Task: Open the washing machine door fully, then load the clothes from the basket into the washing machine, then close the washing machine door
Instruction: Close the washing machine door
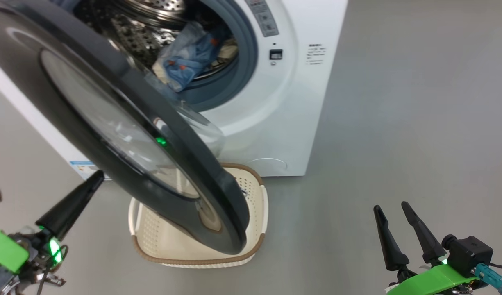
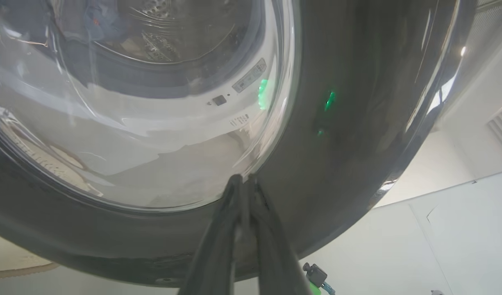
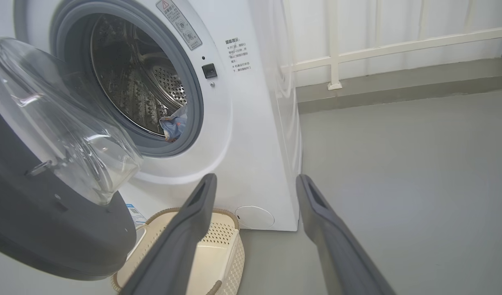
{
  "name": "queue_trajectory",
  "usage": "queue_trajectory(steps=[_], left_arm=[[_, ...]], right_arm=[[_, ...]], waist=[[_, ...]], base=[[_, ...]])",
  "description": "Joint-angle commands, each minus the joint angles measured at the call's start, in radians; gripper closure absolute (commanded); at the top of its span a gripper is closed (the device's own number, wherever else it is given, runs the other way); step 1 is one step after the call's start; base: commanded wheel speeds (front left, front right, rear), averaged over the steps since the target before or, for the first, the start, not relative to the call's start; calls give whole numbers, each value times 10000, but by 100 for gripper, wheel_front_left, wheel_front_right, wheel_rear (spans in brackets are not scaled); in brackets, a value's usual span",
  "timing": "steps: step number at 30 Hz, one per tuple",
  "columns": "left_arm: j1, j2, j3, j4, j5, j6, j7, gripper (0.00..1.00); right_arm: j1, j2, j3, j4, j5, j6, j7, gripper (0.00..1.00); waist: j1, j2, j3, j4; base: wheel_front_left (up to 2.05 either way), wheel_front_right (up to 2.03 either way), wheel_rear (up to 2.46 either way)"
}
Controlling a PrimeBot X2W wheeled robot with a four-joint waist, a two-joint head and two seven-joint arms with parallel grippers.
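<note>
Left claw (image 2: 242, 182), clenched to a point, sat at the rim of the door (image 1: 218, 192), seemingly to push it shut with the clothes (image 1: 193, 57) lying inside the machine (image 1: 275, 123), while the right claw (image 1: 390, 205) hung spread and empty.

The floor (image 1: 402, 106) in front of me is flat and grey. The washing machine (image 1: 275, 123), a big white box, stands right on it. The basket (image 1: 185, 246) sits on the floor too, just in front of the machine's bottom edge. It is cream-white with little holes and a brown rim. From my right wrist I see a low grey ledge (image 3: 398, 82) by the wall, and a white railing post (image 3: 334, 61) stands on it.
</note>
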Motion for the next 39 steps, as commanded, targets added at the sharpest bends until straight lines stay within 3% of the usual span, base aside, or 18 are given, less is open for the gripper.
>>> queue_trajectory(steps=[1, 10, 17, 24, 36, 39], left_arm=[[-67, 260, 466, -196, 151, -50, -152, 0], [634, -149, 807, -157, 478, -50, -1989, 0], [1193, 48, 439, -219, 1070, -50, -3662, 0], [1712, 723, -929, -251, 1838, -50, -6191, 0], [2146, 2337, -4171, 805, 2452, -50, -10931, 0], [2091, 2564, -4597, 1013, 2506, -50, -11451, 0]], right_arm=[[-89, -169, 207, -210, -69, 56, -82, 0], [-79, -221, 286, -195, -70, 56, -82, 0], [-93, -253, 313, -192, -72, 56, -82, 0], [-183, -244, 328, -178, -82, 56, -82, 0], [-259, -253, 384, -116, -60, 56, -82, 0], [-272, -265, 387, -101, -50, 56, -82, 0]], waist=[[0, 0, -69, 175], [0, 0, -135, 597], [0, 0, -102, 815], [0, 0, -23, 942], [0, 0, -47, 1065], [0, 0, -68, 1092]], base=[[0, 0, 0], [0, 0, 0], [0, 0, 0], [0, 0, 0], [0, 0, 0], [0, 0, 0]])
